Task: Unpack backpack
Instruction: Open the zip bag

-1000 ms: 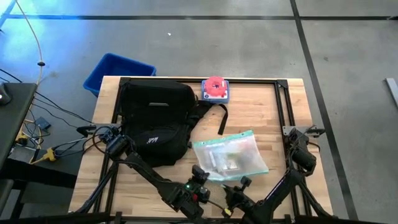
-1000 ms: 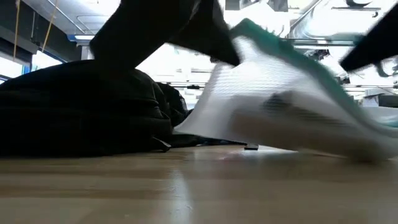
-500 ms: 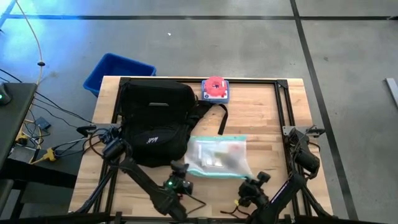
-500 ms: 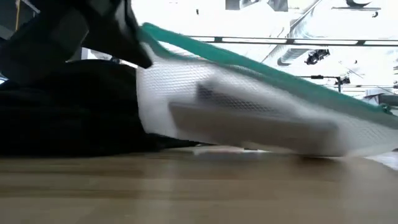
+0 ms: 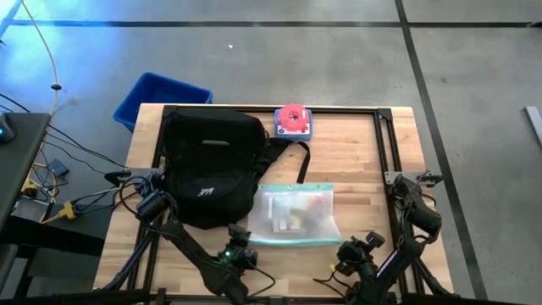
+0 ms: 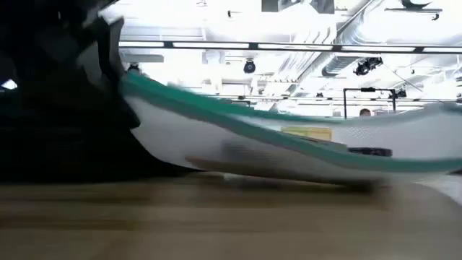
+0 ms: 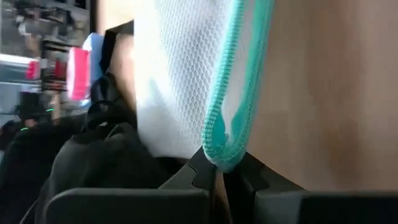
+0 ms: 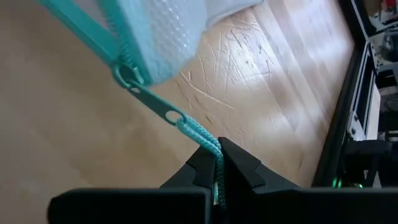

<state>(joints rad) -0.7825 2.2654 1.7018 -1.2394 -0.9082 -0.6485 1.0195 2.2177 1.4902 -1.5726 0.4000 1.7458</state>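
High view: backpack [image 5: 207,165] lies on the counter's [image 5: 356,157] left; left hand [image 7: 219,177] pinches the mesh pouch's [image 5: 295,213] corner, right hand [image 8: 216,171] its zipper cord [image 8: 199,138] (both clamped). Pull apart steadily, keeping the pouch taut.

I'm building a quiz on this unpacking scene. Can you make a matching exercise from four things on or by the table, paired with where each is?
1 backpack
2 mesh zipper pouch
3 blue bin
4 red and blue object

a stretched between both grippers
b off the table's far left corner
c at the far edge, mid-table
d on the table's left half

Pairs: 1-d, 2-a, 3-b, 4-c
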